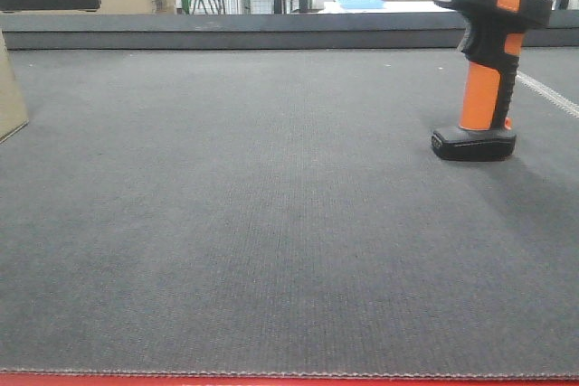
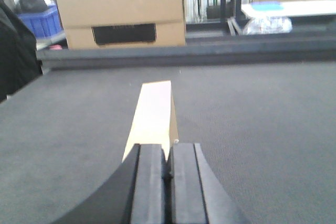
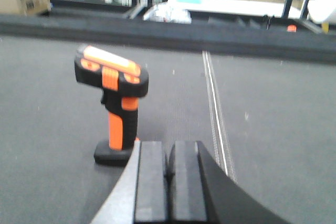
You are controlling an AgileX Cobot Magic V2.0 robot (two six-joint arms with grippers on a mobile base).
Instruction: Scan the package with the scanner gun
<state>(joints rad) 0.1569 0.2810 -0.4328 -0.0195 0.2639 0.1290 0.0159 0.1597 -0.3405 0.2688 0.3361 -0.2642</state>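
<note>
The scanner gun [image 1: 485, 61] stands upright on its flat black foot at the right side of the dark grey desk [image 1: 271, 223], its black-and-orange head pointing left in the front view and its orange handle rising straight from the base. Nothing touches it. The package [image 1: 11, 92] shows only as a light-tan sliver at the far left edge of that view, well apart from the scanner. From the left wrist camera the package [image 2: 155, 114] appears as a narrow tan box resting on the desk just beyond the left pincer [image 2: 168, 174], seen nearly edge-on; the label cannot be made out from this angle, and whether the pincer tip touches the box is hard to judge, though it seems to sit slightly short of it. The left pincer's two dark pads are pressed together with nothing between them. In the right wrist view the right pincer [image 3: 169, 169] is likewise closed on itself, pads meeting, and it hangs near the scanner gun [image 3: 114, 106], which stands to the left and just ahead of it, apart from the pads. Behind the desk's raised back edge sits a brown carton [image 2: 122, 15] with a black panel, and a blue bin [image 2: 37, 19] shows at far left.
</note>
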